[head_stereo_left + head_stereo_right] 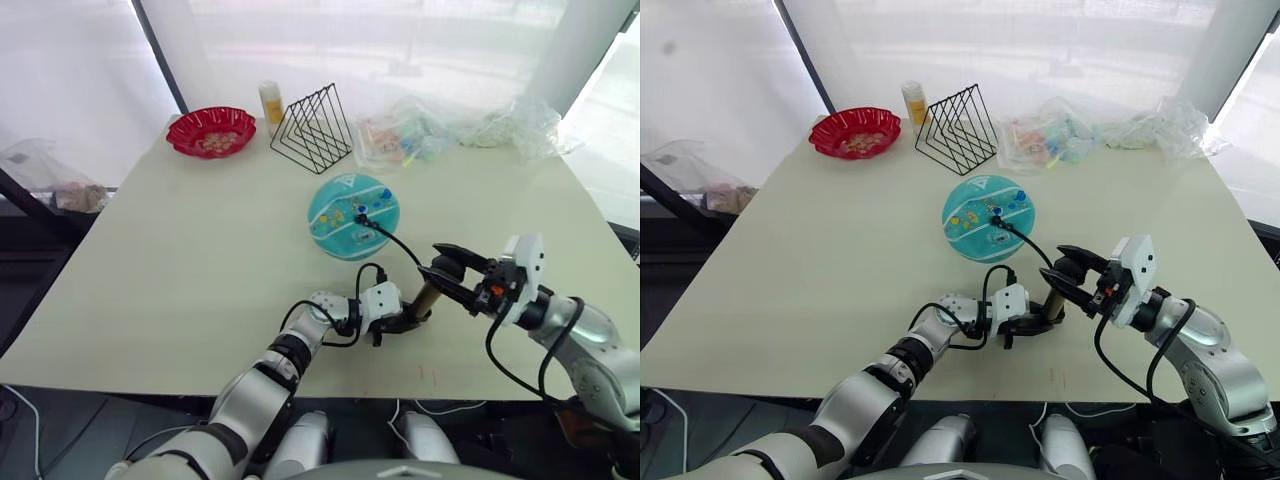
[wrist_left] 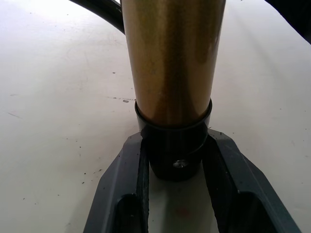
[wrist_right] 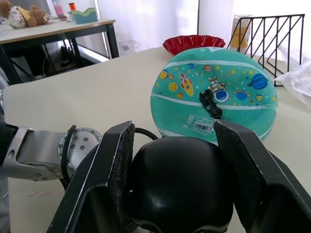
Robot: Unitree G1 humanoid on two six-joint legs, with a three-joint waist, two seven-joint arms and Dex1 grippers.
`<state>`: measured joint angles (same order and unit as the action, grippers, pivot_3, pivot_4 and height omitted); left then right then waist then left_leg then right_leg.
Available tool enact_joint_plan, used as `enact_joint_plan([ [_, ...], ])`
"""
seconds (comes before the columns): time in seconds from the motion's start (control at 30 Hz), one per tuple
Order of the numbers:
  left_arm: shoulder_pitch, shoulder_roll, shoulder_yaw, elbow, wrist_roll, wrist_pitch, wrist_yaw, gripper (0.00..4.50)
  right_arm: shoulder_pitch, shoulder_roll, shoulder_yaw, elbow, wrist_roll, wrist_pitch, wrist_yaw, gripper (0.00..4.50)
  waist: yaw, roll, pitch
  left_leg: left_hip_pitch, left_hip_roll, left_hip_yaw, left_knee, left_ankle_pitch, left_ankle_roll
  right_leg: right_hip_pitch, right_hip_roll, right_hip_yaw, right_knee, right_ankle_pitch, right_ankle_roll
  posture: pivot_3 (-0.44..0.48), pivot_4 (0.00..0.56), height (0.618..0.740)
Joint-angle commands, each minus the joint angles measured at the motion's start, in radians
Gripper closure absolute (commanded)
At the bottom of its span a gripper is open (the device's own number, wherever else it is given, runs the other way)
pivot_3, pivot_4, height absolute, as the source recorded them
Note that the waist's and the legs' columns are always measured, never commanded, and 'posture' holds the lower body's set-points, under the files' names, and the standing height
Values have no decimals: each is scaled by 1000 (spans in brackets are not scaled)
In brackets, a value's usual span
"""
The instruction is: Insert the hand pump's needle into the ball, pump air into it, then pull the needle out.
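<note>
The teal ball (image 1: pixel 353 215) with cartoon prints lies flattish at the table's middle. The needle's black fitting (image 3: pixel 209 102) sits against the ball's top; the pin itself is hidden. A thin black hose (image 1: pixel 395 240) runs from there to the hand pump (image 1: pixel 428 297), whose brass cylinder is held tilted near the front edge. My left gripper (image 2: pixel 175 145) is shut on the pump's black bottom cap, holding it above the table. My right gripper (image 3: pixel 175 131) is shut on the black handle (image 3: pixel 180 184) at the pump's top.
At the back stand a red bowl (image 1: pixel 211 131), a yellow bottle (image 1: pixel 271 105), a black wire rack (image 1: pixel 313 128) and crumpled clear plastic bags (image 1: pixel 450 130). The table's front edge (image 1: pixel 330 385) lies just behind my grippers.
</note>
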<state>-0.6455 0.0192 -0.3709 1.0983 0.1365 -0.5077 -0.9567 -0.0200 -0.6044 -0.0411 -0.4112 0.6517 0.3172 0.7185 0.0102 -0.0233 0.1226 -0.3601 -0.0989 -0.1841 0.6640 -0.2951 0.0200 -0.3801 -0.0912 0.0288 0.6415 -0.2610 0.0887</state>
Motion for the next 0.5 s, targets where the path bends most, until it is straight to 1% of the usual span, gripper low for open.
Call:
enact_joint_plan([
  [0.03,62,34,-57,102,86,59,-29,3387,-69,-61,-137,-46,99,71,-5,2397,1,2,2,0,0,0,0,0,0,0,0,0,0,0,0,0,150,740],
  [0.13,62,35,-57,103,87,58,-29,3387,-149,-125,-214,-89,215,151,-17,2397,3,5,5,-1,0,0,1,0,0,0,-1,0,0,0,0,0,150,740],
  [0.27,62,36,-58,104,88,57,-31,3387,-224,-197,-291,-101,325,237,-32,2397,4,6,7,-3,0,-1,0,0,0,-1,-1,0,0,0,0,0,150,740],
  [0.33,61,36,-59,105,89,56,-33,3387,-265,-243,-342,-96,384,282,-38,2397,4,7,8,-3,-1,-1,0,0,0,-1,-2,-1,0,0,0,0,150,740],
  [0.4,59,37,-60,106,90,54,-35,3387,-323,-312,-410,-73,464,338,-51,2397,4,10,10,-4,-1,0,1,0,0,-1,-3,0,0,0,0,0,150,740],
  [0.5,57,39,-62,106,93,53,-37,3387,-383,-386,-463,-52,539,400,-74,2397,5,9,12,-4,-1,0,0,0,0,-1,-3,-1,0,0,0,0,150,740],
])
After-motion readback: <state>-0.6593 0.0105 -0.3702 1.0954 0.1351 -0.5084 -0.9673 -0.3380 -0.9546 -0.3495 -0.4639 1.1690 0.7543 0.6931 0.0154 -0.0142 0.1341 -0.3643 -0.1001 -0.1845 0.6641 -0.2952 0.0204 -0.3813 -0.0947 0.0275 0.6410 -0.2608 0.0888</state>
